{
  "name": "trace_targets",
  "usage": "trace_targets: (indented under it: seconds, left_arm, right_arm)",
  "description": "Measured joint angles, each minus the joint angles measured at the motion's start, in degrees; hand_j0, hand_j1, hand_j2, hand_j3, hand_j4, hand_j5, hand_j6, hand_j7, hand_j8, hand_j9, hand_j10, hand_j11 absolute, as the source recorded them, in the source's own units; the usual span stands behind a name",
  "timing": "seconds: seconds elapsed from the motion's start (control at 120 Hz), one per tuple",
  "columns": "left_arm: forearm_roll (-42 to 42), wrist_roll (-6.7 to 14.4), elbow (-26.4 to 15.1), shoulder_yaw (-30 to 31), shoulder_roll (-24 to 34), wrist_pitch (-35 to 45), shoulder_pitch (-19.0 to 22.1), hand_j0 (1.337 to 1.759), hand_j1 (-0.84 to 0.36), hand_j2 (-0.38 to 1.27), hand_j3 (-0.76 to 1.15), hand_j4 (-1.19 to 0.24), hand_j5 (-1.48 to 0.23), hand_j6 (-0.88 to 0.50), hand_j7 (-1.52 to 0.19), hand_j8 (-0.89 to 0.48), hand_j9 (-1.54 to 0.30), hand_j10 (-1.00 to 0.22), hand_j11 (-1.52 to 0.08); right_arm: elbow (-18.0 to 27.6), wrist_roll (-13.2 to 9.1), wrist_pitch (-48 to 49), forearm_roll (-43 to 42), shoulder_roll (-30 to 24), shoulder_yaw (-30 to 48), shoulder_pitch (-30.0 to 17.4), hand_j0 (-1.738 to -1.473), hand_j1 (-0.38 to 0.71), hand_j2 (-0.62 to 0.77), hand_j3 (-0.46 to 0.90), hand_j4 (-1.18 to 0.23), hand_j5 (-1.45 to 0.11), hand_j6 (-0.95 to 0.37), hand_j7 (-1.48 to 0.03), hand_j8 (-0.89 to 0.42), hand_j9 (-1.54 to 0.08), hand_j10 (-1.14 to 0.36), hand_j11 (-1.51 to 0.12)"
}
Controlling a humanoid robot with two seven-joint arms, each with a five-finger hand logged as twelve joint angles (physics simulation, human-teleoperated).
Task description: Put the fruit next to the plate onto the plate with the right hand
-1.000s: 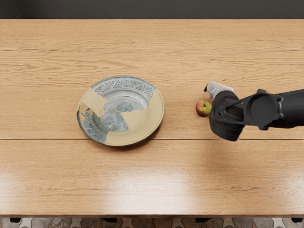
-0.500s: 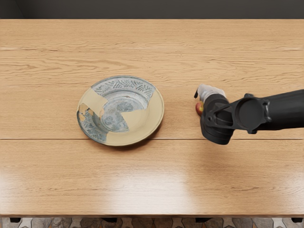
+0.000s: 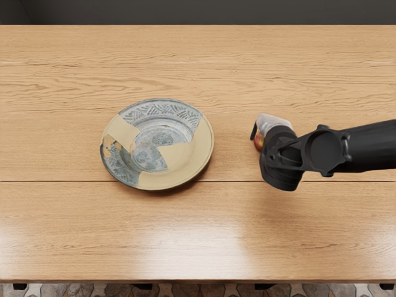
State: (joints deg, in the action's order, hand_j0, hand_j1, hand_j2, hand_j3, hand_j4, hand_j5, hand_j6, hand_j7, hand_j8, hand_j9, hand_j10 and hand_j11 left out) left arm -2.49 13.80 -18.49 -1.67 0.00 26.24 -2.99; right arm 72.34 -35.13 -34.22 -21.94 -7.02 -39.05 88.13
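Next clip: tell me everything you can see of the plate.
The plate is round and shallow, with a wide rim and a sunken middle. It looks like glazed ceramic: blue-grey patterning broken by plain cream patches. It lies flat on the wooden table, left of centre. Only the table touches it; the fruit and the right hand are apart, to its right.

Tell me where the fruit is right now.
In the head view the fruit is right of the plate, apart from its rim, mostly hidden under the right hand; only a red sliver shows at the hand's left edge.
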Motion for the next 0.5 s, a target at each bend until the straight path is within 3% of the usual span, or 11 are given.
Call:
trace_targets:
  seconds: [0.15, 0.5]
  left_arm:
    - [0.0, 0.0, 0.0, 0.0, 0.0, 0.0, 0.0, 1.658, 0.35, 0.0, 0.0, 0.0, 0.0, 0.0, 0.0, 0.0, 0.0, 0.0, 0.0]
    - [0.0, 0.0, 0.0, 0.0, 0.0, 0.0, 0.0, 1.658, 0.35, 0.0, 0.0, 0.0, 0.0, 0.0, 0.0, 0.0, 0.0, 0.0, 0.0]
  right_arm:
    - [0.0, 0.1, 0.1, 0.1, -0.1, 1.3, 0.1, -1.649, 0.29, 0.06, 0.0, -0.69, -0.91, -0.41, -0.9, -0.36, -0.92, -0.59, -0.92]
    - [0.1, 0.2, 0.1, 0.2, -2.5, 6.0, 1.5, -1.65, 0.28, 0.06, 0.0, -0.73, -0.98, -0.38, -0.96, -0.34, -1.0, -0.59, -1.02]
